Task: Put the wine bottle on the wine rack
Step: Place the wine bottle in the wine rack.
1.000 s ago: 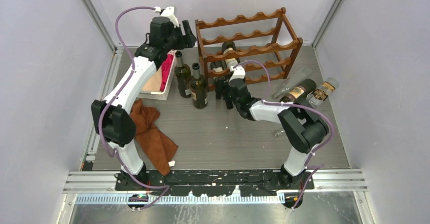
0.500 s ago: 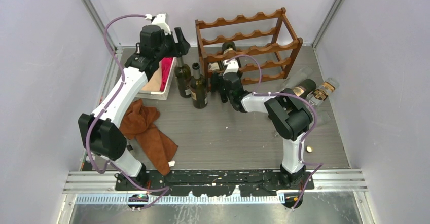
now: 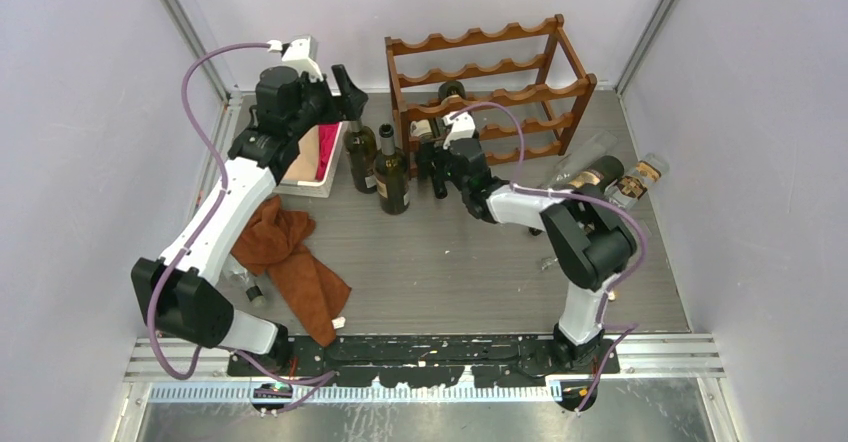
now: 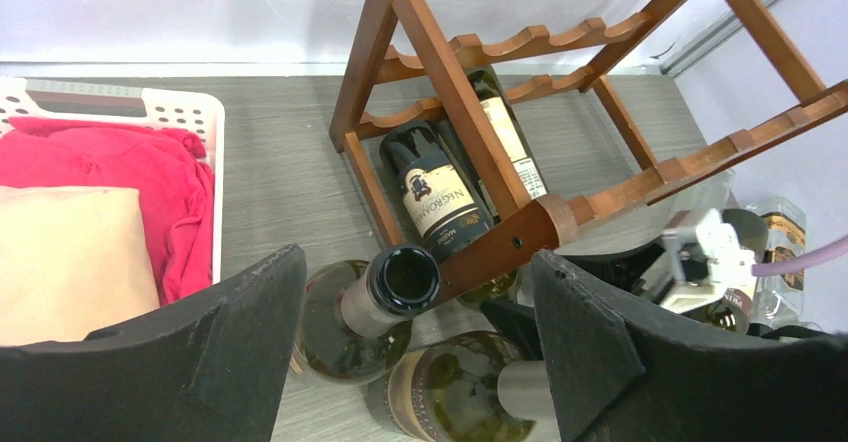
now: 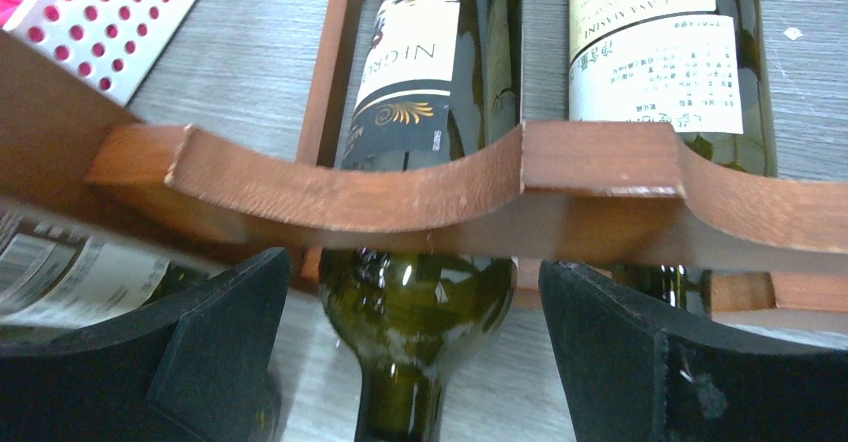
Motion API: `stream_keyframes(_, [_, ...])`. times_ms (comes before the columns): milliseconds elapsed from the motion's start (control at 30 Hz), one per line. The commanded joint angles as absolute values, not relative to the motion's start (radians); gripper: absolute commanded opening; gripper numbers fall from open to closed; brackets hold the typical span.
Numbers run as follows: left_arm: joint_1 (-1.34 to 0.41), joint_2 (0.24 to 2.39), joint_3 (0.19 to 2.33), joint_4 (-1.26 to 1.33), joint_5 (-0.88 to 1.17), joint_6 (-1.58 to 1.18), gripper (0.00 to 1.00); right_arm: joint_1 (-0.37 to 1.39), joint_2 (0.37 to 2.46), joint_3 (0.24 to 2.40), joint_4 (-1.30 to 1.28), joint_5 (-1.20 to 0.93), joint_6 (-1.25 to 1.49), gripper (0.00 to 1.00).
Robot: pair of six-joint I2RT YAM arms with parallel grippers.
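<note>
The dark reddish-brown wine rack point(image 3: 490, 87) stands at the back of the table. A dark green wine bottle point(image 5: 410, 72) with a black label lies in its lowest tier, beside a second bottle point(image 5: 655, 52) with a white label. Its neck points out between the fingers of my right gripper point(image 5: 415, 362), which is open with a gap on each side. In the top view the right gripper point(image 3: 440, 167) is at the rack's lower left corner. My left gripper point(image 4: 420, 362) is open and empty, hanging over two upright bottles point(image 4: 405, 277).
Two upright dark bottles point(image 3: 392, 172) stand just left of the rack. A white basket point(image 3: 310, 187) holding pink cloth sits at the far left. A brown cloth point(image 3: 295, 257) lies in front of it. Several bottles point(image 3: 595, 177) lie right of the rack.
My right gripper has opened wide and the bottle now rests in the rack's lowest tier. The left arm has moved slightly left and toward the front, opening slightly.
</note>
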State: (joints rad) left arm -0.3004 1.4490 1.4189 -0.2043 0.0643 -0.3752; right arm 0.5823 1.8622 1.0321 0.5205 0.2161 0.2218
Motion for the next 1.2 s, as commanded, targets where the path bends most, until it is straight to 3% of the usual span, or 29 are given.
stream_keyframes(0, [-0.295, 1.356, 1.371, -0.075, 0.082, -0.36, 0.83, 0.581, 1.667, 0.982, 0.496, 0.122, 0.194, 1.0])
stream_keyframes(267, [-0.295, 1.273, 1.274, -0.001, 0.12, -0.402, 0.96, 0.578, 1.475, 0.925, 0.26, -0.082, 0.201, 1.0])
stream_keyframes(433, [-0.295, 1.218, 1.201, 0.065, 0.143, -0.451, 0.96, 0.577, 1.459, 0.884, 0.228, -0.081, 0.287, 1.0])
stream_keyframes(1167, [-0.295, 1.125, 1.138, 0.053, 0.119, -0.547, 0.88, 0.547, 1.669, 0.926, 0.345, -0.003, 0.444, 0.52])
